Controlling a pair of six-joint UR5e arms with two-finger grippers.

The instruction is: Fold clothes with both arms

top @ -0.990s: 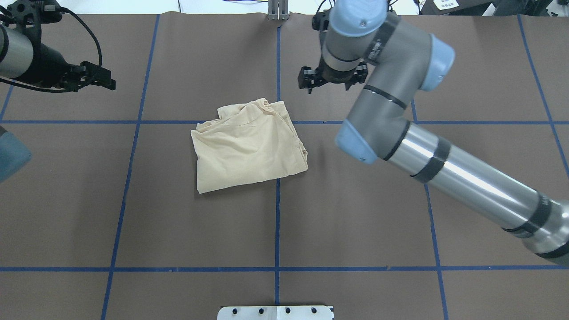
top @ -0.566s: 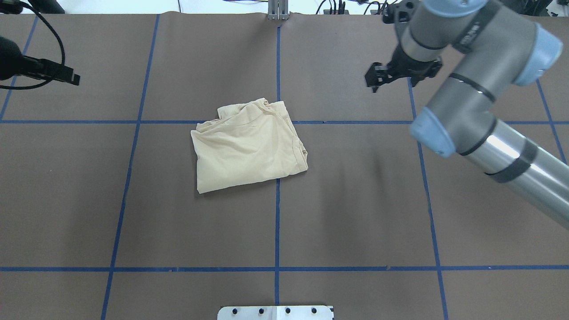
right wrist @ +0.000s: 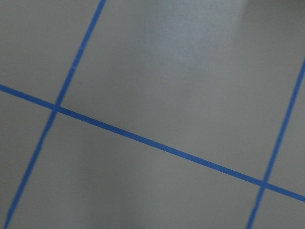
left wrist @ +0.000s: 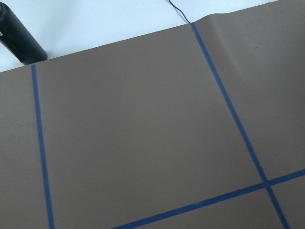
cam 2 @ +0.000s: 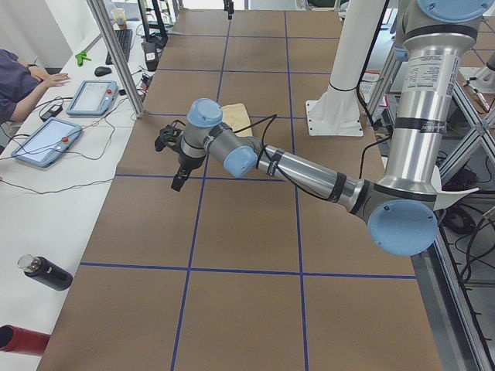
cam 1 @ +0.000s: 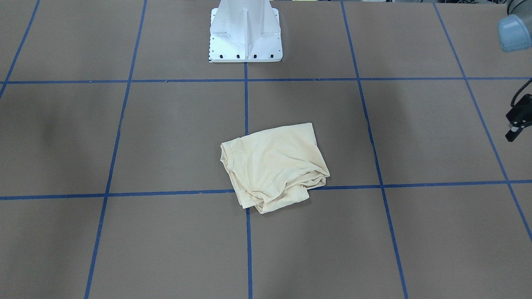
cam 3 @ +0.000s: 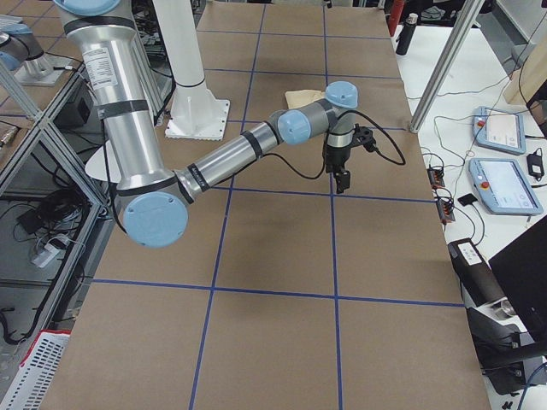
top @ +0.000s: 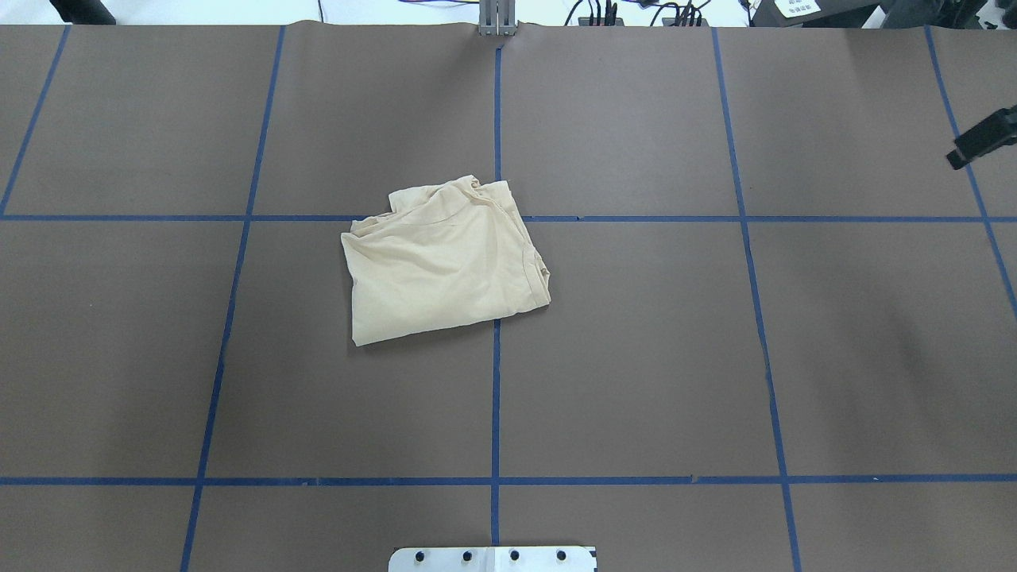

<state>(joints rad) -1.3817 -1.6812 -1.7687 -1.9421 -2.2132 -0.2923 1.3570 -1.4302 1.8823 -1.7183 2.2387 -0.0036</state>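
Note:
The cream-yellow T-shirt (top: 445, 262) lies folded into a rough square near the table's middle, and it also shows in the front-facing view (cam 1: 274, 166). Its print is hidden; the collar edge shows at its right side. Only a black tip of my right gripper (top: 981, 139) shows at the overhead view's right edge, far from the shirt. My left gripper (cam 1: 515, 122) shows partly at the front-facing view's right edge, also far from it. I cannot tell whether either gripper is open or shut. Both grippers hang over bare table in the side views (cam 2: 176, 166) (cam 3: 342, 175). The wrist views show mostly the table.
The brown table covering (top: 636, 357) carries a grid of blue tape lines. The white pedestal base (cam 1: 245, 33) stands at the robot's side. Tablets (cam 2: 93, 97), a black bottle (cam 2: 46, 272) and a metal post (cam 2: 116, 54) stand off the table's far edge.
Both arms have swung outward, away from the shirt: the right arm to the right edge, the left arm out of the overhead view. The shirt has not moved.

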